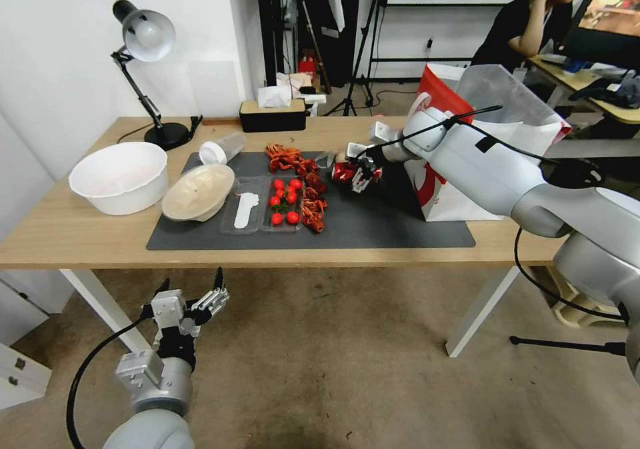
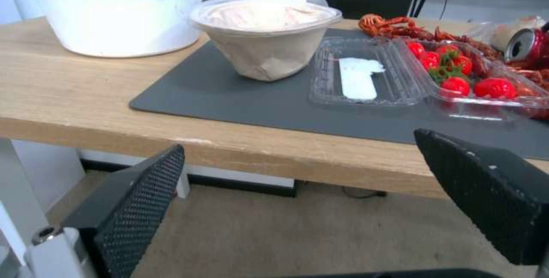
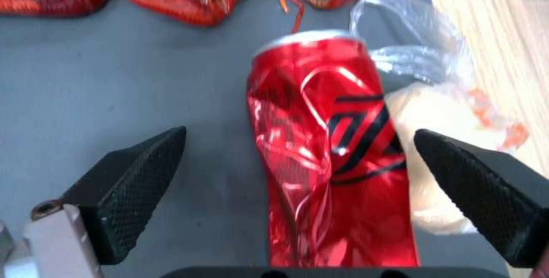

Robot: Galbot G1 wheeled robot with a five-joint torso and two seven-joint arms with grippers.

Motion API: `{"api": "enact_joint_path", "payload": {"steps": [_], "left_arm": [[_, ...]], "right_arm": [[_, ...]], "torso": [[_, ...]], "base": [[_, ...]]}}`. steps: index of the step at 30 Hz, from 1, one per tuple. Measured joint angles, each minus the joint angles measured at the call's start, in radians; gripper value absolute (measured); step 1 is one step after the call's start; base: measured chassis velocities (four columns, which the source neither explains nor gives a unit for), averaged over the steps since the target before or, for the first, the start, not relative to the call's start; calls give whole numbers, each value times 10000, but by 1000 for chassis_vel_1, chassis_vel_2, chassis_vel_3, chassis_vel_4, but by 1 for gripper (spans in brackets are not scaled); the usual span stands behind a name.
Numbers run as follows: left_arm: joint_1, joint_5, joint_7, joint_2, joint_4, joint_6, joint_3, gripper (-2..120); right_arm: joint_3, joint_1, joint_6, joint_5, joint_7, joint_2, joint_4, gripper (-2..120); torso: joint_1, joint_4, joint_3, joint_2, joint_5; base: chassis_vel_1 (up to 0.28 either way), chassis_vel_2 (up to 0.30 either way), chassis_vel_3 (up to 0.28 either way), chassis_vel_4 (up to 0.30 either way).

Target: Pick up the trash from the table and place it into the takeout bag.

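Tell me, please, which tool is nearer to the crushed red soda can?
The right tool: it is open and straddles the crushed red soda can on the mat. The left tool hangs open below the table's front edge.

Red crushed soda can with black marking, perhaps a logo; dark grey mat.

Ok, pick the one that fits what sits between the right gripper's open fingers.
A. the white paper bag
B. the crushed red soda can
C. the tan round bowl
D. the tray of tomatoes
B: in the right wrist view the crushed red soda can lies on the dark grey mat between the spread fingers of the right gripper, not yet squeezed.
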Motion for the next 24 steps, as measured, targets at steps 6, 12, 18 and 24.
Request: {"api": "enact_joint_path", "payload": {"steps": [6, 12, 18, 24], "left_arm": [[-14, 0, -4, 24, 6, 14, -6, 100], [-27, -1, -12, 23, 11, 35, -4, 100], [-26, 1, -14, 19, 1, 46, 3, 100], [-6, 6, -17, 15, -19, 48, 5, 100]], "right_arm": [[93, -72, -12, 39, 54, -44, -79, 100], [180, -102, -12, 40, 71, -85, -161, 100], [257, -171, -7, 55, 69, -150, -167, 100], [304, -209, -6, 62, 2, -169, -184, 95]], "torso": [[0, 1, 0, 0, 0], [2, 1, 0, 0, 1], [2, 2, 0, 1, 1], [1, 0, -2, 1, -1]], "base": [[0, 0, 0, 0], [0, 0, 0, 0], [0, 0, 0, 0], [0, 0, 0, 0]]}}
